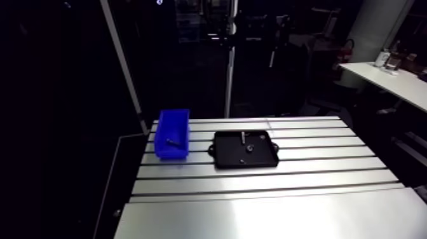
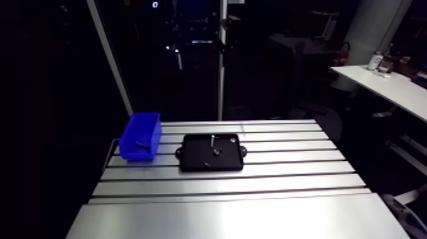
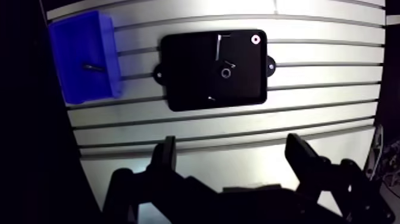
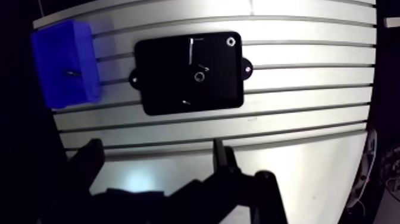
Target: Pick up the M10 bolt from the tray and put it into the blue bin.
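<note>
Slotted aluminium table (image 1: 254, 191) carries a black tray (image 3: 190, 89), with the blue bin (image 3: 110, 53) just beside it. In the bin lies a small dark piece, probably the M10 bolt (image 3: 91, 67), though it is too small to be sure. On the tray rest a slim rod (image 3: 218, 46), a ring nut (image 3: 226, 72) and a washer (image 3: 256, 39). Well short of the tray, over bare table slots, the gripper (image 3: 231, 146) hovers, its fingers (image 3: 165, 158) spread and holding nothing.

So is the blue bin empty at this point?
Not empty. A small dark part lies on the floor of the blue bin, seen in both wrist and arm views. It is too small to identify.
</note>
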Robot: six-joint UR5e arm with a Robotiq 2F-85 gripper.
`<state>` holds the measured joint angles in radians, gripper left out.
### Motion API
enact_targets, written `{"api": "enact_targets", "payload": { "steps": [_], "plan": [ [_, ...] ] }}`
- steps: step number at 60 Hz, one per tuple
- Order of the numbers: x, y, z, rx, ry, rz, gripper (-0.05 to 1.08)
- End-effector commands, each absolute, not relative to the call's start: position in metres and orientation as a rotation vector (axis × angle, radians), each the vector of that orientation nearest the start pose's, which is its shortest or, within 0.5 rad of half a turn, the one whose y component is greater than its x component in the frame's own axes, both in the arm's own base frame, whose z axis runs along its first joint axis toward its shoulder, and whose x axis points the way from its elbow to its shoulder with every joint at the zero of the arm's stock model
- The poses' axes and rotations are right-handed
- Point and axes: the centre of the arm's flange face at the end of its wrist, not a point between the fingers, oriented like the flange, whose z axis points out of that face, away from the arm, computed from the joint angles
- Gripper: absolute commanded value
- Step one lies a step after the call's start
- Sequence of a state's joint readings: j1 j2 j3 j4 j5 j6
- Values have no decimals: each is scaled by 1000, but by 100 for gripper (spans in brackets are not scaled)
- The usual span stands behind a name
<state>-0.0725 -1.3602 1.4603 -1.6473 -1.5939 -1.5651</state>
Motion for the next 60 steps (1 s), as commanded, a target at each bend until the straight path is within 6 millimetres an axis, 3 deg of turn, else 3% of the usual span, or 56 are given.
{"api": "enact_targets", "payload": {
  "steps": [1,13,25,50,60],
  "plan": [
    [-598,-85,415,123,3114,36,1],
    [-610,-83,395,122,3110,35,1],
    [-623,-73,362,137,3084,30,1],
    [-626,-63,312,150,3059,27,1],
    [-628,-55,293,170,3045,22,16]
  ]
}}
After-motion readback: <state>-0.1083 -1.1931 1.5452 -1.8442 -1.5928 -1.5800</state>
